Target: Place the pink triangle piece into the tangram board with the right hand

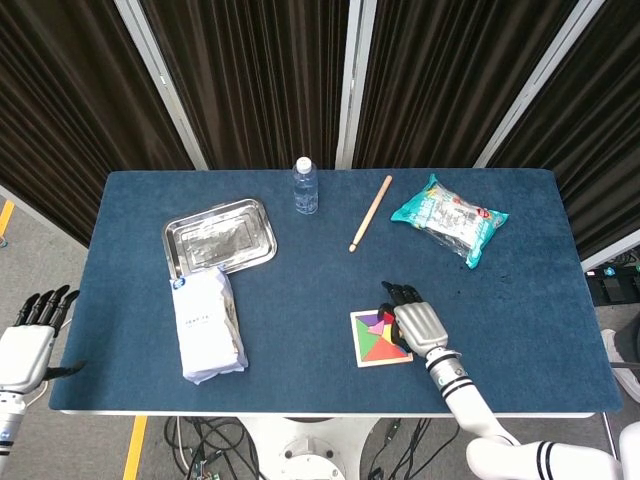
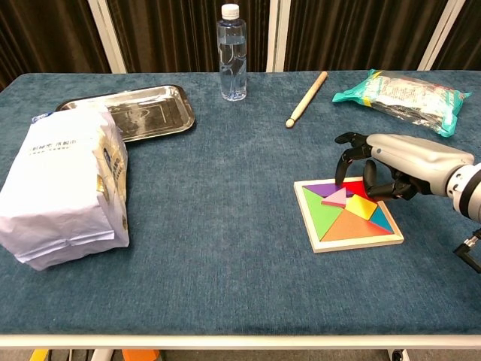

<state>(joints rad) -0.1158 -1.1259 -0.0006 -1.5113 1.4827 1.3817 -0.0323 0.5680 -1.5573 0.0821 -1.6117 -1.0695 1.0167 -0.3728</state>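
Our right hand [image 2: 383, 169] hovers over the far edge of the tangram board [image 2: 347, 213], fingers curled downward with their tips near the board's 12 o'clock side; we hold nothing that we can make out, and whether a fingertip touches the pink triangle piece [image 2: 335, 197] we cannot tell. That piece lies on the board's upper middle, at about 11 o'clock from the yellow square, and it looks to sit slightly proud of its neighbours rather than flush. We judge the task nearly done: the piece is on the board, and what is left is seating it flat in its slot and lifting our hand away.

From the board outward, a wooden stick [image 2: 306, 98] lies at 12 o'clock, well apart, and a snack bag [image 2: 398, 92] at 1 o'clock. A water bottle [image 2: 232, 53] stands at 11 o'clock near the far edge of the blue table [image 2: 225, 226]. A steel tray [image 2: 135, 112] sits at 10 o'clock, and a white paper-wrapped pack [image 2: 64, 184] lies at 9 o'clock, touching the tray's near corner.

Our left hand [image 1: 22, 345] hangs off the table's 8 o'clock corner, fingers extended, holding nothing.
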